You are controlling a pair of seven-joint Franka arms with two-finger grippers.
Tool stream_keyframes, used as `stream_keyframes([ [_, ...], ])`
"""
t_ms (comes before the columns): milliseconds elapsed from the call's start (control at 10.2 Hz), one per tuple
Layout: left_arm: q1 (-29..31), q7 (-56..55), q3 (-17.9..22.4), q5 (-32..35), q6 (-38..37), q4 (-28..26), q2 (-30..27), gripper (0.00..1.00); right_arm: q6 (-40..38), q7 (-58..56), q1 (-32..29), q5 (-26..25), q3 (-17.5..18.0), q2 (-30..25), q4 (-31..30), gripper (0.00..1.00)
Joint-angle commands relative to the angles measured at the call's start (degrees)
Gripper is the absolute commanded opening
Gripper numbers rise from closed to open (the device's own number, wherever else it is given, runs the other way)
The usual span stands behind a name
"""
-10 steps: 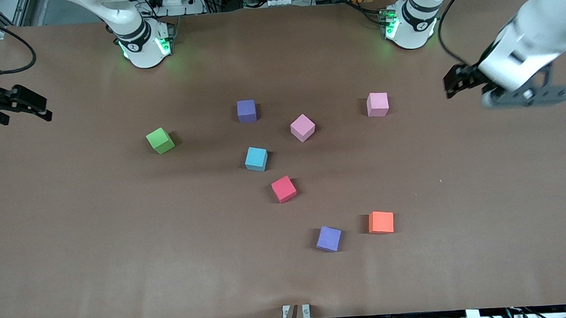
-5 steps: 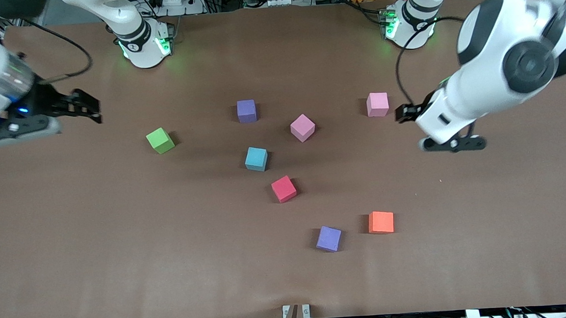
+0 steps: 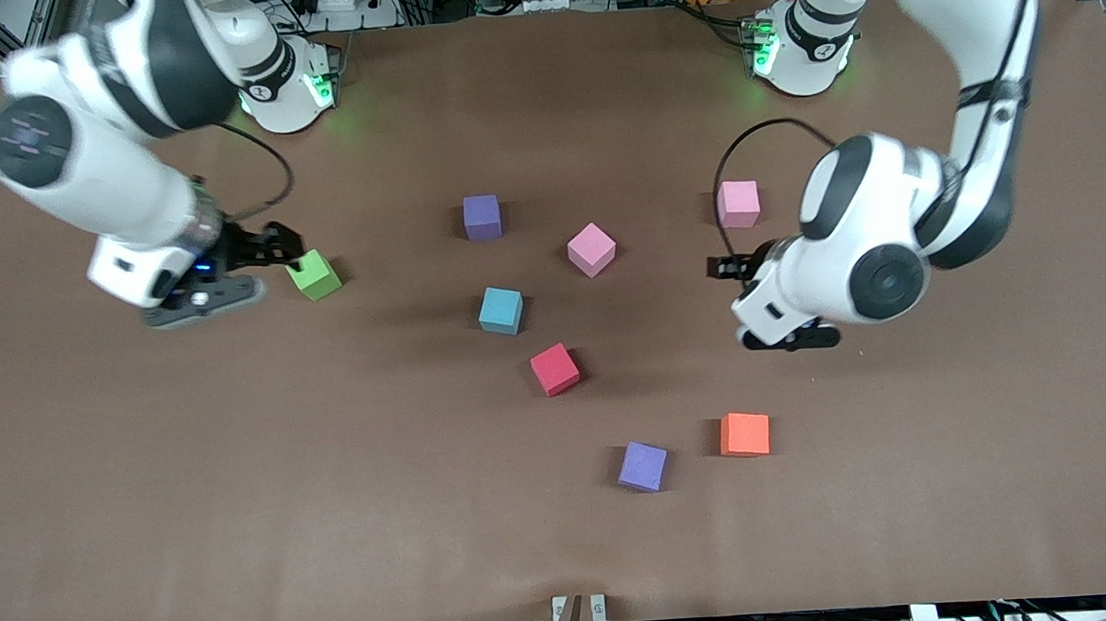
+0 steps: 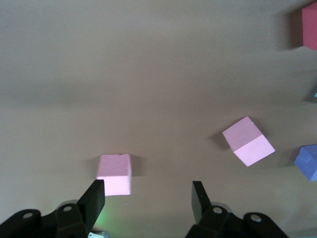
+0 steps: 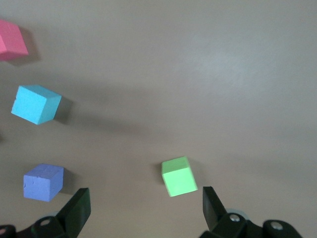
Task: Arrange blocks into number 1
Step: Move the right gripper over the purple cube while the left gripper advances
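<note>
My left gripper [image 4: 147, 196] hangs with fingers parted and empty over the brown desk [image 3: 237, 483]; one pale pink block [image 4: 114, 174] sits just ahead of one finger, a second pink block [image 4: 248, 141] farther out toward the teal [image 3: 501, 311] and red [image 3: 555, 369] blocks. I should centre squarely on flat foam faces before closing. My right gripper [image 5: 143, 206], wide open, hovers near the green cube [image 5: 179, 176].

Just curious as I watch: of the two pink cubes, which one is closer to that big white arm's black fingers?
The pale pink cube toward the left arm's end of the table, beside the left gripper; the other pink cube sits mid-table, turned at an angle.
</note>
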Motion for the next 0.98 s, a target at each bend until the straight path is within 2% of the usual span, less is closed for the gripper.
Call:
stream_keyframes([
  [0,-1.0,-2.5,0.3,-1.5,0.8,1.4,1.6,0.79,3.7,8.7,-0.4,0.4,6.9,-2.0,-7.3,1.00],
  [196,-1.6,-3.3,0.3,-1.3,1.6,1.4,2.3,0.79,8.4,13.8,0.2,0.4,12.4,-2.1,-12.0,1.00],
  [490,-1.9,-3.3,0.3,-1.4,2.0,1.4,3.2,0.79,16.1,28.4,0.9,0.9,21.7,-0.3,-16.9,1.00],
  [881,-1.6,-3.3,0.3,-1.5,2.4,1.4,3.7,0.79,23.3,40.0,7.8,1.1,22.2,7.5,-17.1,1.00],
])
